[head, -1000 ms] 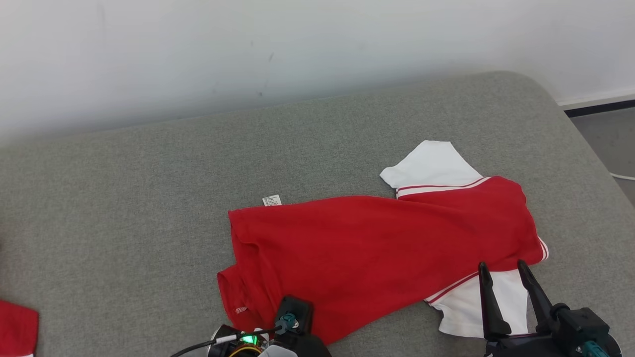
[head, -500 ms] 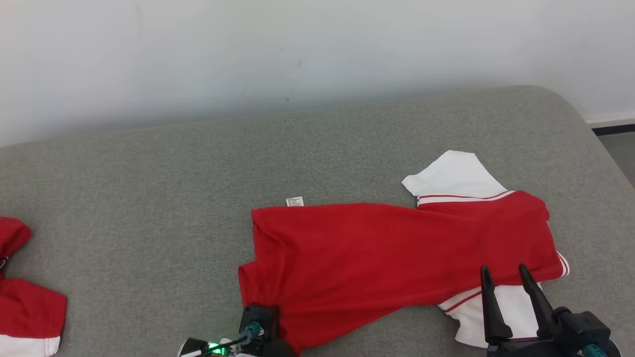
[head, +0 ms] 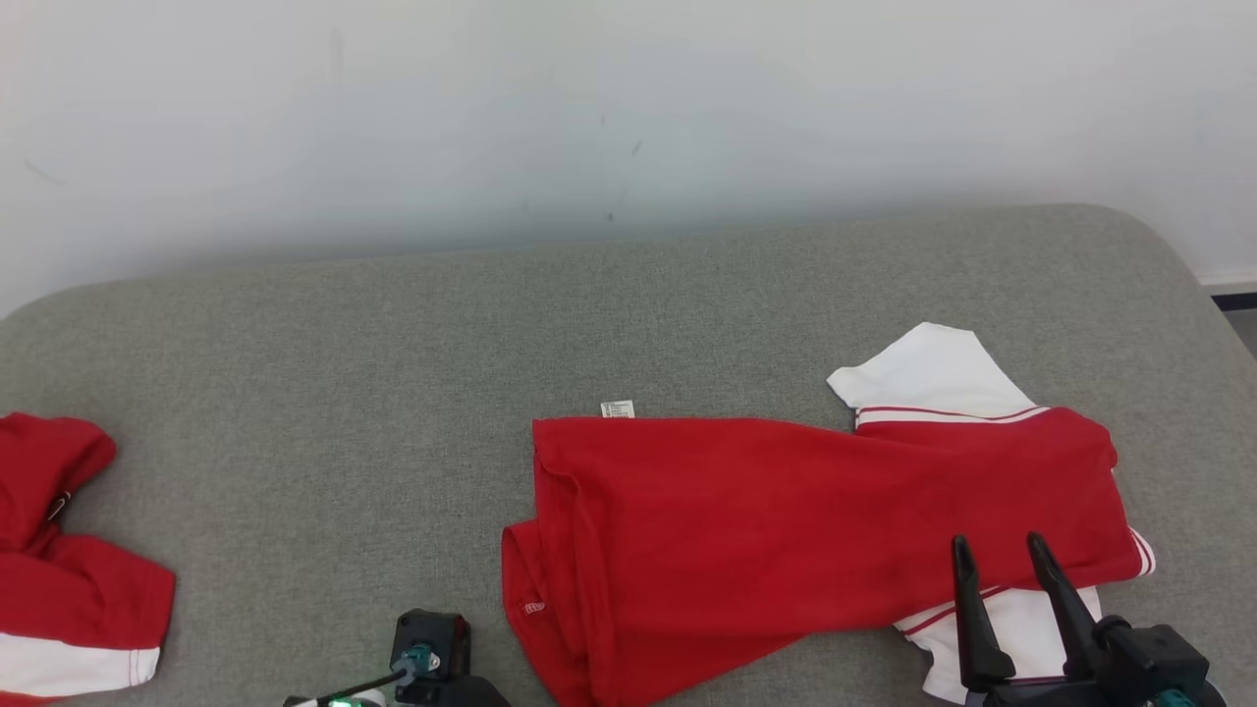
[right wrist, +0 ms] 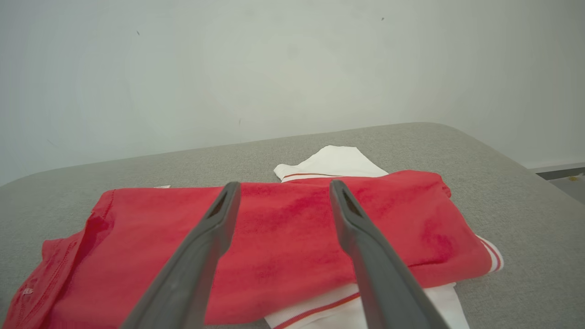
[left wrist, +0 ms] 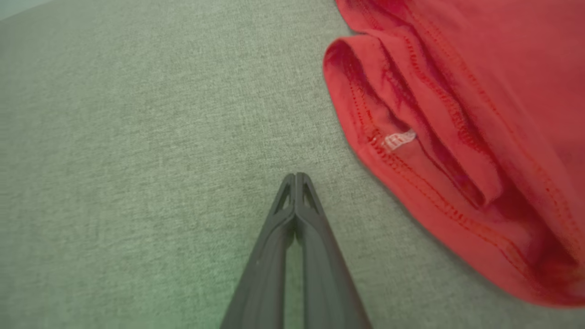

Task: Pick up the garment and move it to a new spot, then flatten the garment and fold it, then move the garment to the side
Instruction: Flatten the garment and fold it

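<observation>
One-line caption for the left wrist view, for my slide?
Left gripper, shut, points at bare grey cushion beside the folded red garment.

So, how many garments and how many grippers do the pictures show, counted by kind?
Garments: 2, the shirt and the red heap at the left edge.
Grippers: 2, left gripper and right gripper.
Total: 4.

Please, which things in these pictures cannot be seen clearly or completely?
- White tag beside the red shirt, head view: print too small to read.
- Hem label, left wrist view: blurred, unreadable.
- Second red garment, head view: cut off by the left and bottom edges.
- Near white sleeve, head view: partly behind the right hand, cut by the bottom edge.
</observation>
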`<state>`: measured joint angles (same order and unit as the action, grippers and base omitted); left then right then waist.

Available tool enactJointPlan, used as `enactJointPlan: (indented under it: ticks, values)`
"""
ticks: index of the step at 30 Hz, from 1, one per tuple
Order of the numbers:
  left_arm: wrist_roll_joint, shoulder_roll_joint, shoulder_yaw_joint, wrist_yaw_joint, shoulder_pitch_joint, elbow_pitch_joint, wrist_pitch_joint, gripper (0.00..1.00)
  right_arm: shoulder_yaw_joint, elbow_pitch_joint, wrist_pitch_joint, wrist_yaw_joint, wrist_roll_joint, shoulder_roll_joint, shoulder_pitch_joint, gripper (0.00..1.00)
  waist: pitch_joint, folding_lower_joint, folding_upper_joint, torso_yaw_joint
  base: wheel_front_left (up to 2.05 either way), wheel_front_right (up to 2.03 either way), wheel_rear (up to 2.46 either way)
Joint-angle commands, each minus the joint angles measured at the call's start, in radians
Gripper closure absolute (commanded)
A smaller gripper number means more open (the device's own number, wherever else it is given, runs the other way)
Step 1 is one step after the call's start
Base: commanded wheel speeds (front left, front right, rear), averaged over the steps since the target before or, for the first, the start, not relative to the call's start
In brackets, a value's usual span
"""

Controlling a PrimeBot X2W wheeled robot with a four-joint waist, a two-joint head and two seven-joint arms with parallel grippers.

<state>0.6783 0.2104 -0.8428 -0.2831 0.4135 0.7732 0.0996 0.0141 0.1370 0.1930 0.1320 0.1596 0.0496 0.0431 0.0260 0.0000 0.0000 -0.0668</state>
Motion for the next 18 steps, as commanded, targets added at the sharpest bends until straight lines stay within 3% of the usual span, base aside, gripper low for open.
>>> enactJointPlan:
  ticks: [1,7,13,14,15,18]
  values:
    - [0.007,0.011,0.005,-0.007,-0.016,-0.008,0.006,1.00,0.002,-0.002,-0.002,-0.003,0.005,0.001,0.011,0.00,-0.003,0.0000,0.0000,0.002,0.00,0.00,0.00]
    - [0.022,0.021,0.016,-0.005,-0.019,-0.096,0.017,1.00,0.006,-0.005,-0.003,-0.003,0.007,0.001,0.015,0.00,-0.003,0.0000,0.0000,0.012,0.00,0.00,0.00]
    - [0.008,0.004,-0.016,-0.010,0.040,-0.203,-0.072,1.00,0.005,-0.002,-0.001,-0.003,0.013,0.001,0.010,0.00,-0.002,0.0000,0.0000,0.015,0.00,0.00,0.00]
    - [0.003,-0.002,-0.023,-0.013,0.054,-0.220,-0.092,0.09,0.003,-0.001,-0.001,-0.003,0.015,0.001,0.009,0.00,-0.001,0.0000,0.0000,0.014,0.00,0.00,0.00]
    - [-0.001,-0.006,-0.028,-0.014,0.068,-0.239,-0.107,0.00,0.002,0.001,0.000,-0.003,0.016,0.001,0.007,0.00,0.000,0.0000,0.0000,0.013,0.00,0.00,0.00]
    - [-0.003,-0.014,-0.037,-0.017,0.094,-0.265,-0.139,0.00,-0.001,0.003,0.002,-0.003,0.019,0.001,0.002,0.00,0.003,0.0000,0.0000,0.010,0.00,0.00,0.00]
